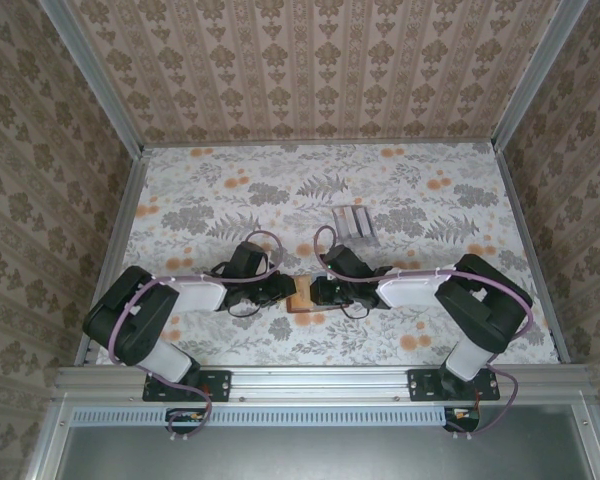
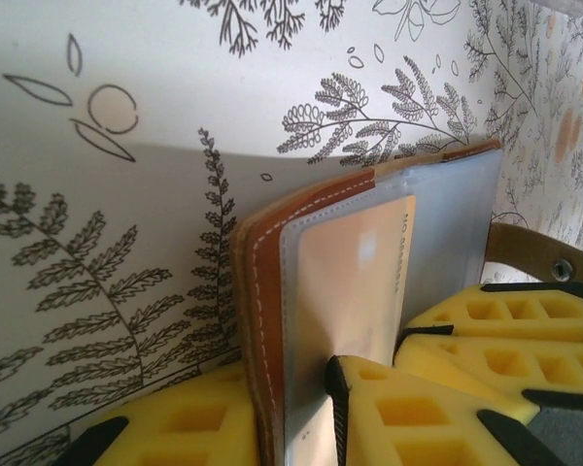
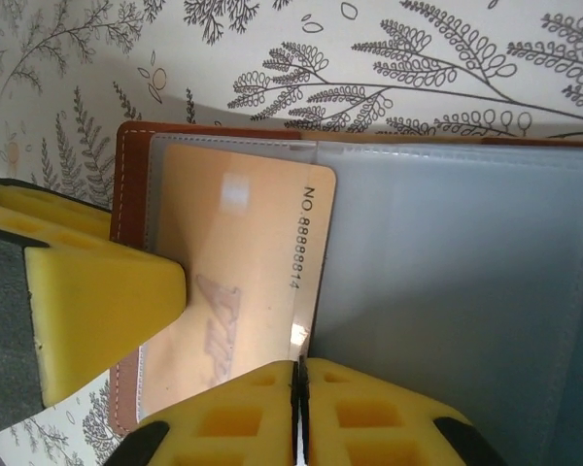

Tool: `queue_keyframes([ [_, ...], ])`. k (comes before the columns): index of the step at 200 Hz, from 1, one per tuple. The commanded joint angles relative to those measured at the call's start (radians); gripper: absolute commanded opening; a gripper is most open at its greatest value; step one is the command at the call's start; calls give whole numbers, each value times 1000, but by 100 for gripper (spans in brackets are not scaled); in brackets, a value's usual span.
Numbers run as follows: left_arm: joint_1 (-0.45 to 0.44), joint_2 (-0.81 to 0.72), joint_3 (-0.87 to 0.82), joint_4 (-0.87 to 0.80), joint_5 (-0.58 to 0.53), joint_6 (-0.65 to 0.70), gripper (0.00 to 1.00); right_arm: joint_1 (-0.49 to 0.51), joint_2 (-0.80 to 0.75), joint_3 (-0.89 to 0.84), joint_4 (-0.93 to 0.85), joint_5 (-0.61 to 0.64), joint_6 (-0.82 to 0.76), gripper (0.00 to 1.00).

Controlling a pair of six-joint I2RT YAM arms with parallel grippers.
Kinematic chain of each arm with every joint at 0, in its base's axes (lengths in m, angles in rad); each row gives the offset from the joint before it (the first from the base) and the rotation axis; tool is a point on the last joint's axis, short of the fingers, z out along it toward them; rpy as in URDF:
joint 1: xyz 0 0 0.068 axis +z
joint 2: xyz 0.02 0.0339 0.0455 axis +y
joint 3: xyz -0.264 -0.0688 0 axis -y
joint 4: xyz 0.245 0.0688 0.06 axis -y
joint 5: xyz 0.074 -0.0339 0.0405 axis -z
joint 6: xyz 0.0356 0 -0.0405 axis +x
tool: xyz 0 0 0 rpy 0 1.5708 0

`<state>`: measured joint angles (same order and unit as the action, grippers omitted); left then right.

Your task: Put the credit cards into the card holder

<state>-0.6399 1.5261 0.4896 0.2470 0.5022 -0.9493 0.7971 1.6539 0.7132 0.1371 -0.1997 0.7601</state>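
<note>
The card holder, reddish-brown leather with clear sleeves, sits between both grippers at the table's near middle. In the left wrist view its stitched cover and a sleeve stand between the fingers of my left gripper, which touch it on both sides. A pale credit card printed with a number lies under the sleeve beside the leather edge. My right gripper is slightly open, its tips at the card's lower corner. A left finger rests on the sleeve. The card also shows through the plastic.
A clear plastic tray stands behind the grippers, slightly right of centre. The holder's strap with a snap sticks out to the right. Patterned walls enclose the table on three sides, and a metal rail runs along the near edge.
</note>
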Motion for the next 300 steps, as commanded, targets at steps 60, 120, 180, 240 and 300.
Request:
queue_keyframes([
  [60, 8, 37, 33, -70, -4, 60, 7, -46, -179, 80, -323, 146, -145, 38],
  [120, 3, 45, 19, -36, 2, 37, 11, -44, -204, -2, -335, 158, -56, 46],
  [180, -7, 51, 33, -37, 2, 46, 12, -43, -144, -14, -206, 62, -25, 36],
  [240, -12, 64, 39, -46, -6, 45, 13, -44, -135, -5, -207, 54, -44, 15],
  [300, -13, 53, 38, -50, 7, 46, 13, -62, -227, -35, -241, 102, -56, 0],
])
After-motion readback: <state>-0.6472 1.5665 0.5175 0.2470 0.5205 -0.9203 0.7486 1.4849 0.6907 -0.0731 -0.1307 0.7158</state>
